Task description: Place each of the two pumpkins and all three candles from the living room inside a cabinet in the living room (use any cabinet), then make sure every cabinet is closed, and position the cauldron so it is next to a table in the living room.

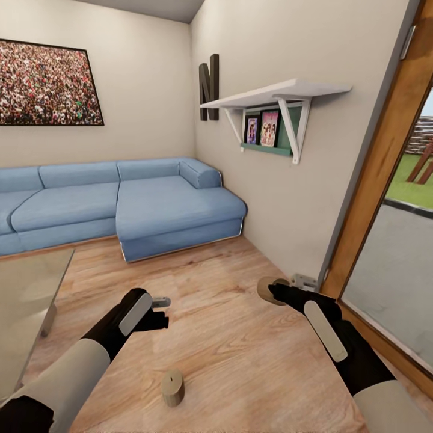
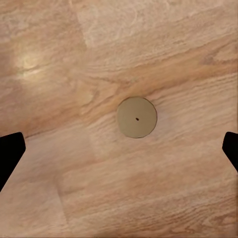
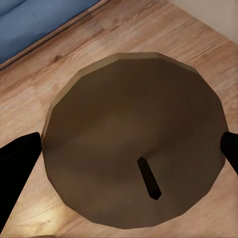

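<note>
A tan candle [image 1: 172, 388] stands upright on the wood floor in the head view, just in front of my arms. My left gripper [image 1: 161, 314] hovers above the floor, open, and in the left wrist view the candle [image 2: 137, 117] is seen from above, well below and between the spread fingertips [image 2: 10, 156]. My right gripper [image 1: 275, 293] is shut on a second candle [image 1: 264, 290] near the right wall. That candle's round top [image 3: 134, 148] with its wick spans the gap between the fingers [image 3: 17, 168]. The pumpkins, cabinet and cauldron are out of view.
A glass-topped table [image 1: 27, 288] stands at the left edge. A blue corner sofa [image 1: 120, 204] lines the far wall. A white wall shelf [image 1: 276, 96] hangs at the right, with a wooden door frame [image 1: 385, 180] beyond it. Open wood floor lies between.
</note>
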